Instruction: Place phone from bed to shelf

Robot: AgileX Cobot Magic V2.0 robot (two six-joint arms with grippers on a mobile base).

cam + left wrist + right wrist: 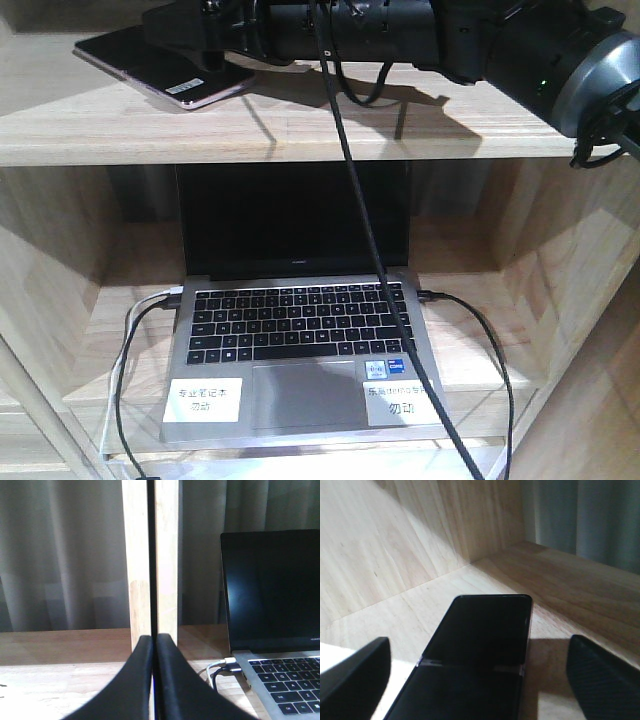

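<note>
The flat glossy black phone with its pinkish-gold rim lies on the top board of the pale grained-wood shelf. The right tool is spread wide, its fingers on either side of the phone, not touching. Down below, the left tool is pressed together beside the grey laptop.

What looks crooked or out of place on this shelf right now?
The phone lies at an angle on the upper shelf board, one corner near the front edge, not hanging over. The right hand is open around it. The laptop below sits square.
</note>
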